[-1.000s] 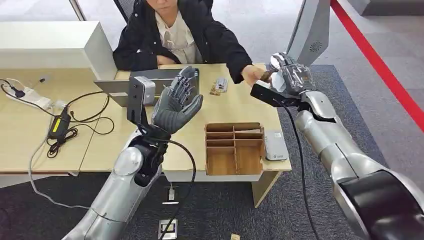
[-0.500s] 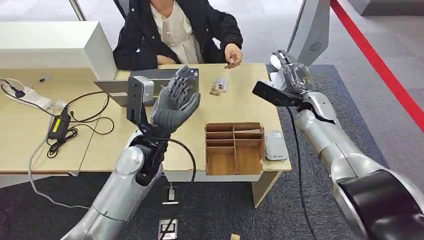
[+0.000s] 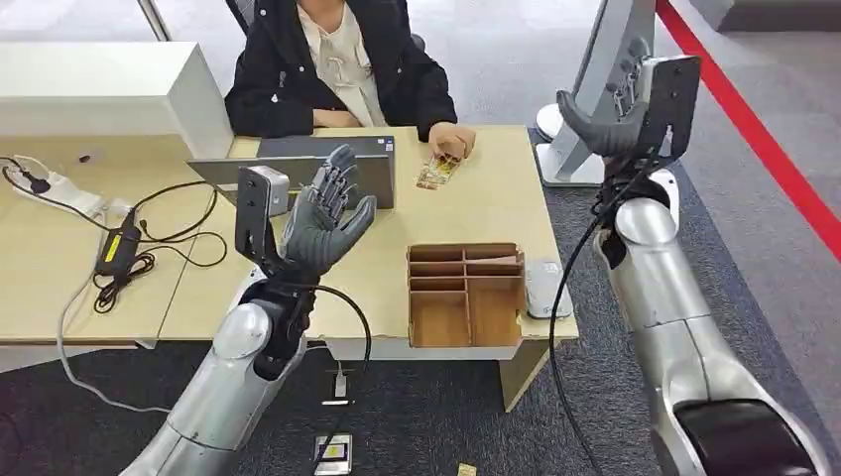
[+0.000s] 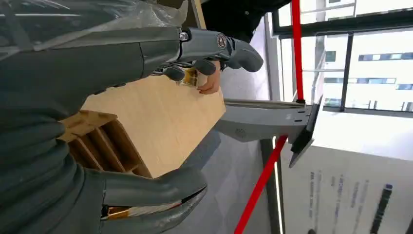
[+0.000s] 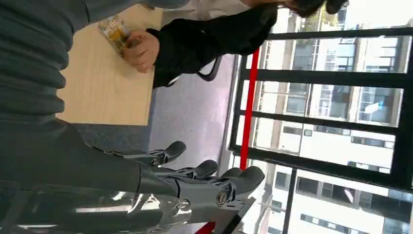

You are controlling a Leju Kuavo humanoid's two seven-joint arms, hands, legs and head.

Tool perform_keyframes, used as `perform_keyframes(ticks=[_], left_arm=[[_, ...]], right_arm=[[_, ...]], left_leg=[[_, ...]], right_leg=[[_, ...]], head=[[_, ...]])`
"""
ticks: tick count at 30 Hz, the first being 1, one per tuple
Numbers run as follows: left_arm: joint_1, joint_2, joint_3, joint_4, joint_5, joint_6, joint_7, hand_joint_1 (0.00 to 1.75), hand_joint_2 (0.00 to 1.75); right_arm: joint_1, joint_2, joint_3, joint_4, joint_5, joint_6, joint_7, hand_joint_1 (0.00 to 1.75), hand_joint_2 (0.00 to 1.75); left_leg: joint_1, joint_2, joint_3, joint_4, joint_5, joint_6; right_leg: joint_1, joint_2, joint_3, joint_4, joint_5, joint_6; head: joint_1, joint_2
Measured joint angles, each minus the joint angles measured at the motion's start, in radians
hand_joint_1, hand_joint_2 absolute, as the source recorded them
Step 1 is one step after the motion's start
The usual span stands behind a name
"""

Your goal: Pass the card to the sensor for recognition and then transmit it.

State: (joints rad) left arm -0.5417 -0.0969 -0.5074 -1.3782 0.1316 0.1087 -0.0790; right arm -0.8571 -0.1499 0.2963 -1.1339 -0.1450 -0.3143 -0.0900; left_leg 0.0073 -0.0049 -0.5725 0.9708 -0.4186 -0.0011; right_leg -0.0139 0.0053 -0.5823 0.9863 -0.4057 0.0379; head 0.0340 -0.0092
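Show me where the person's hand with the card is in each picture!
Head view: the person's hand rests on the far edge of the table, covering the card.
Left wrist view: it shows just past the left hand's fingers, at.
Right wrist view: it is near the top, at.
Shared landmark: the red floor line.

Wooden desk [image 3: 476, 213] — grey carpet [image 3: 595, 416]
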Motion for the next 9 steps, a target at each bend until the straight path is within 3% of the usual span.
perform_keyframes(ticks=[6,9], left_arm=[[0.023,0.018,0.005,-0.030,-0.008,-0.015,0.027,0.00,1.75],[0.024,0.022,0.005,-0.035,-0.009,-0.028,0.031,0.00,1.75]], right_arm=[[0.190,-0.015,-0.046,-0.204,-0.097,0.012,0.060,0.00,1.75],[0.221,-0.024,-0.064,-0.264,-0.105,0.020,0.065,0.00,1.75]], left_leg=[[0.000,0.000,0.001,0.000,0.000,0.000],[0.000,0.001,0.002,0.000,0.000,0.000]], right_leg=[[0.000,0.000,0.001,0.000,0.000,0.000],[0.000,0.001,0.001,-0.001,0.000,0.000]], head=[[0.000,0.000],[0.000,0.000]])
